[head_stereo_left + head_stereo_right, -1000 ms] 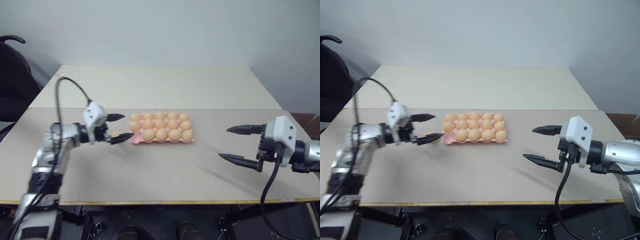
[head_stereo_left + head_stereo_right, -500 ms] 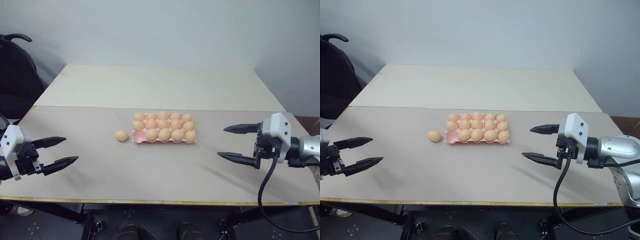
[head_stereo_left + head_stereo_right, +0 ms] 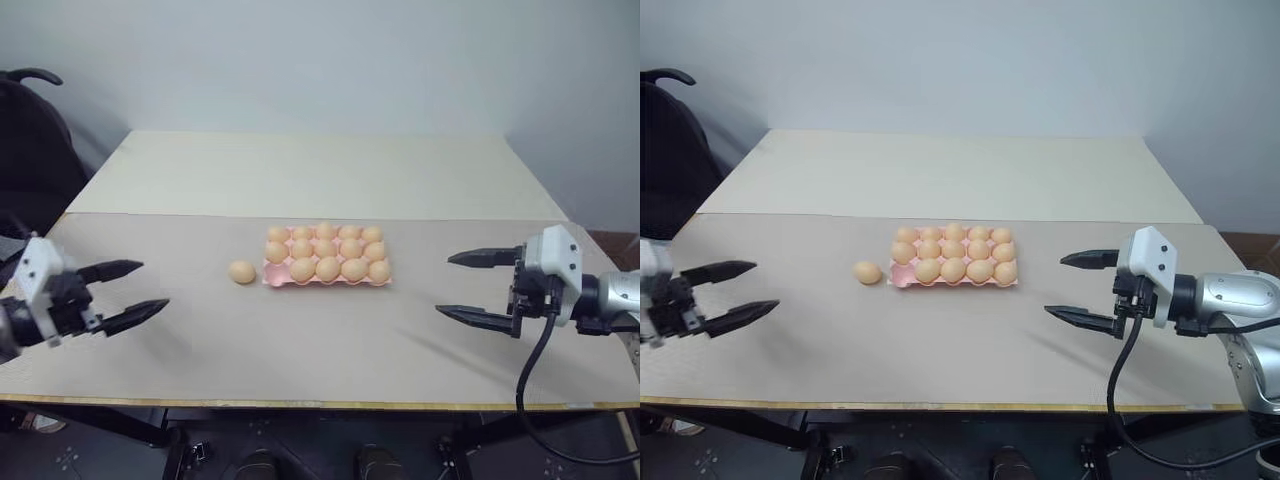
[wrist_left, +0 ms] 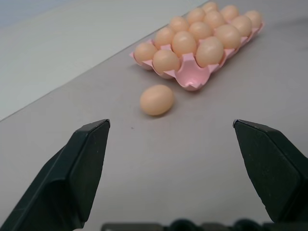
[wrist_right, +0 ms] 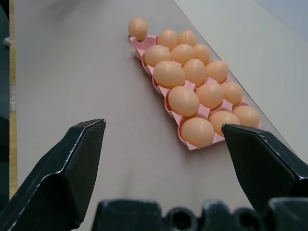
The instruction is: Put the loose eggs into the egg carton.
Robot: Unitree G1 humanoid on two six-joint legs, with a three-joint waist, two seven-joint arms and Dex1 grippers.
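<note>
While both arms hung over the table [image 3: 300, 360] with nothing in them, the left gripper [image 3: 122, 292] and right gripper [image 3: 470, 287] gaped wide; one loose egg [image 3: 241, 271] sat mid-table, just off the egg carton's [image 4: 193, 76] left edge, one corner cup bare.
</note>
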